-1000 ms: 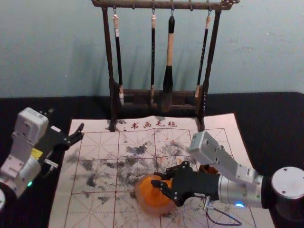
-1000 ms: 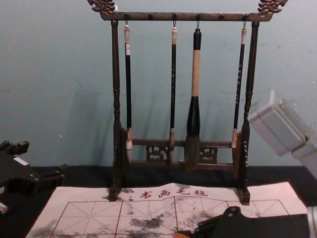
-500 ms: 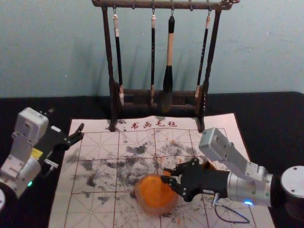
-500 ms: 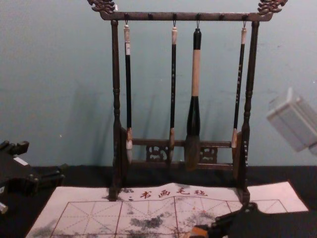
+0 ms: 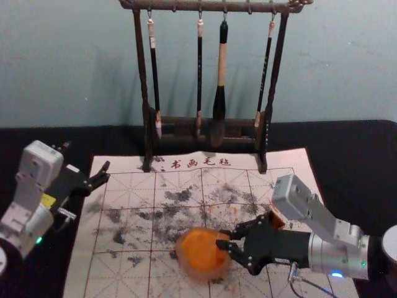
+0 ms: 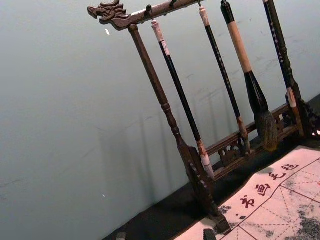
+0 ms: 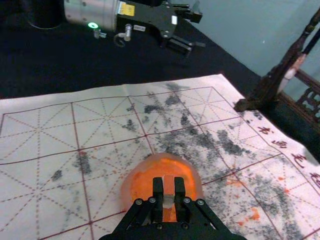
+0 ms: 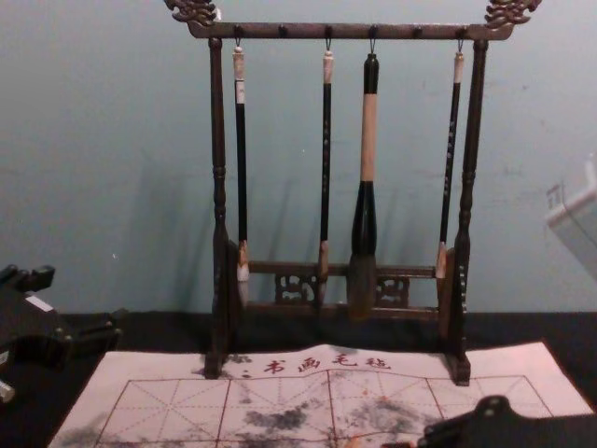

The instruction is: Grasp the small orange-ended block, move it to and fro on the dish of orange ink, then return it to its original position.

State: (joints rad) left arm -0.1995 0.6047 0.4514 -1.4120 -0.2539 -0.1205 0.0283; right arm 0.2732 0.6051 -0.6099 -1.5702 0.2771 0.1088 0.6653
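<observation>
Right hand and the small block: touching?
Touching. The right wrist view shows the small block between the right hand's two fingers, flush against both.

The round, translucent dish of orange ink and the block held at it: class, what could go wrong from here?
The black right end effector grips the small orange-ended block between two narrow fingers, so sideways rubbing might twist it loose.

Pushing against the round, translucent dish could slide it or spill ink.

Ink might drip onto the white gridded mat on the way back.
</observation>
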